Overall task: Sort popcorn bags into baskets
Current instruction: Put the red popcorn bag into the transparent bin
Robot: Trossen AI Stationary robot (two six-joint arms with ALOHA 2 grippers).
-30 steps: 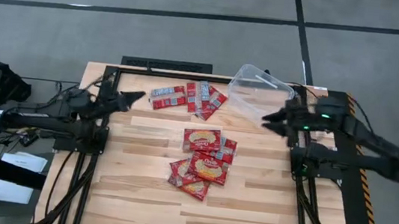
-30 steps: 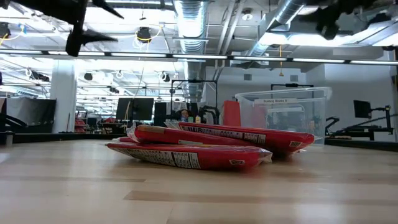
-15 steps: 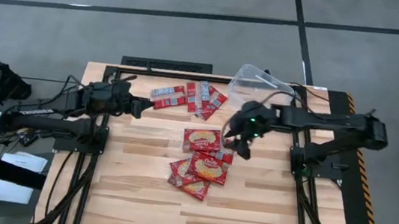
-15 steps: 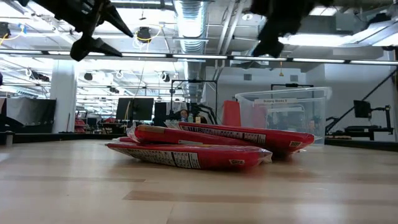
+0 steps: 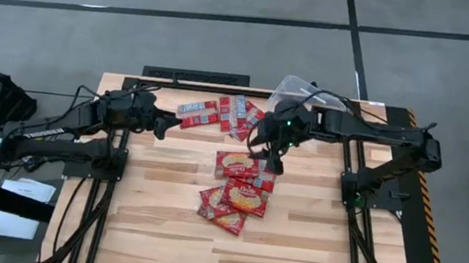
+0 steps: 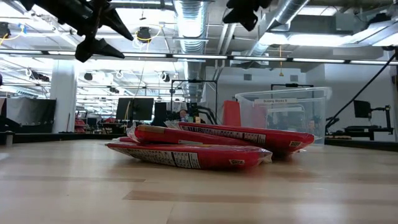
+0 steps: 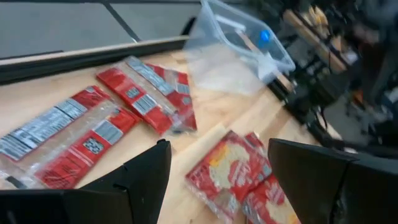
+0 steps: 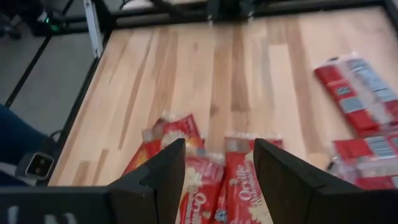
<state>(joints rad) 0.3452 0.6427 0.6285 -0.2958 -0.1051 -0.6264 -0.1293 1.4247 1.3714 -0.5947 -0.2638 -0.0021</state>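
Two clusters of popcorn bags on my tabletop [image 5: 162,221]: five, mostly face-up, at centre [image 5: 241,188], more label-side-up at the back [image 5: 220,115]. Clear tub [image 5: 301,106] sits back right. My right claw [image 5: 277,160] hangs released above the centre pile; left claw [image 5: 164,125], spread wide, empty, waits beside the back cluster.

overhead view and table-level view, both on the popcorn bags [image 5: 242,185]
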